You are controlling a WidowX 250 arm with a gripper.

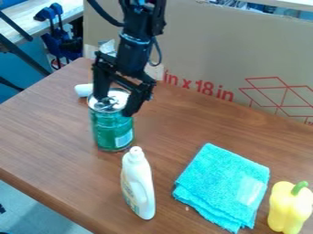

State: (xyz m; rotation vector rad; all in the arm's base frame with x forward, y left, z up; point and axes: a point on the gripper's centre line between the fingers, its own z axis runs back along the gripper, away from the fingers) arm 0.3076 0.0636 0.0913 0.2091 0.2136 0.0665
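Black two-finger gripper point(116, 105) is at the rim of a green cylindrical metal can point(111, 130); fingers spread, firm contact unconfirmed. Can lies directly below, long axis upright, on brown wood-grain table point(49, 132). White plastic bottle point(139, 185) stands nearby; folded turquoise cloth point(220, 183) lies farther right.

The black arm point(133, 50) hangs nearly upright, its jaws pointing downward and spread apart.

Along the back edge of the bench point(55, 137) is a cardboard panel point(202, 41). Near the back left corner, a cylinder point(83, 90) lies behind a can point(112, 130); before that, a bottle point(139, 185). Rightward: cloth point(220, 183), then pepper point(288, 208).
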